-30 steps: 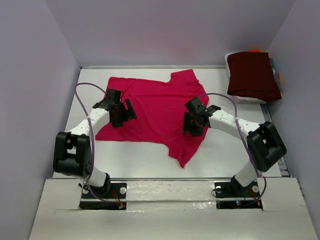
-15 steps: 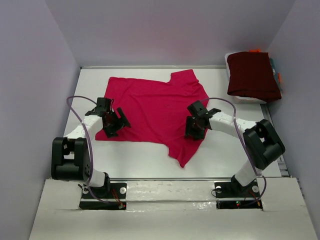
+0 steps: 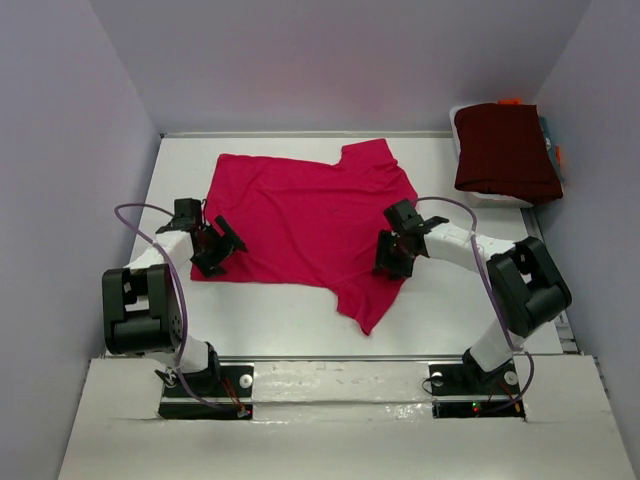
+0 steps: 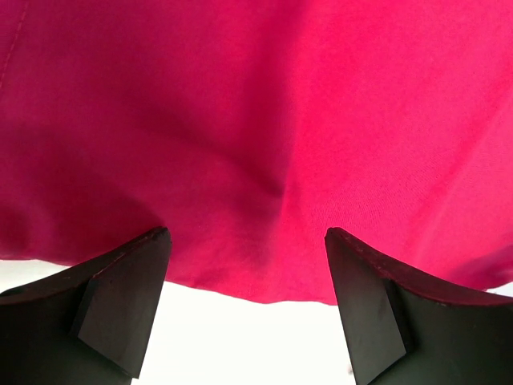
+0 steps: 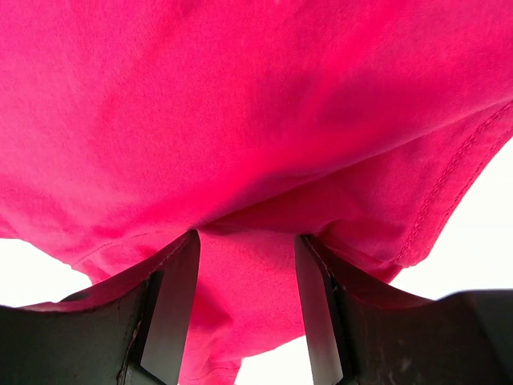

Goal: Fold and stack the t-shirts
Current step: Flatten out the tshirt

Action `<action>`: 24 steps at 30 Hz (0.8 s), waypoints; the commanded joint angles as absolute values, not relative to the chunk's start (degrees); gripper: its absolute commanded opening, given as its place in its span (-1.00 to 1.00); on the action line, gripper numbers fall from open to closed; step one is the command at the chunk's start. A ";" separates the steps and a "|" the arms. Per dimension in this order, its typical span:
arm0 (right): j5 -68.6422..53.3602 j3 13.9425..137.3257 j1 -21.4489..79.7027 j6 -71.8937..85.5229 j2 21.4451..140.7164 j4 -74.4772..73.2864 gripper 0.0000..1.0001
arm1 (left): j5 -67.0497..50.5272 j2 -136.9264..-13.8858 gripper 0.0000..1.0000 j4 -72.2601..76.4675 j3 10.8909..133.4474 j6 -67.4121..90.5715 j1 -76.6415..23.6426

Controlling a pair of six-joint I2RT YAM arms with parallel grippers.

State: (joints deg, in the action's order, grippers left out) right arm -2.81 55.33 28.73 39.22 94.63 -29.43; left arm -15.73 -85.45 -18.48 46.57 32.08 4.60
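on the table [image 3: 290, 320], crimson t-shirt [image 3: 310, 220] lies spread.

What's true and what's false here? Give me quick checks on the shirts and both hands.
1. The pink t-shirt lies spread out on the table. True.
2. The left hand is shut on the hem. False: its jaws stand wide open at the hem, gripping nothing.
3. The maroon t-shirt sits folded at the far right corner. True.
4. The right hand hangs over bare table. False: it is down on the pink t-shirt, with cloth between its parted jaws.
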 commanded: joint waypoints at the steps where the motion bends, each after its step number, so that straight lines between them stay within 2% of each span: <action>1: -2.73 54.49 26.99 38.23 96.06 -27.07 0.13 | -18.28 -85.95 0.82 -16.79 44.12 34.36 6.67; 15: -3.08 53.18 24.61 36.65 95.80 -27.77 0.14 | -15.38 -84.11 0.82 -18.02 42.54 34.37 15.64; 24: -6.67 53.26 24.61 34.90 94.84 -29.27 0.14 | -16.08 -82.71 0.82 -17.23 41.93 34.45 16.26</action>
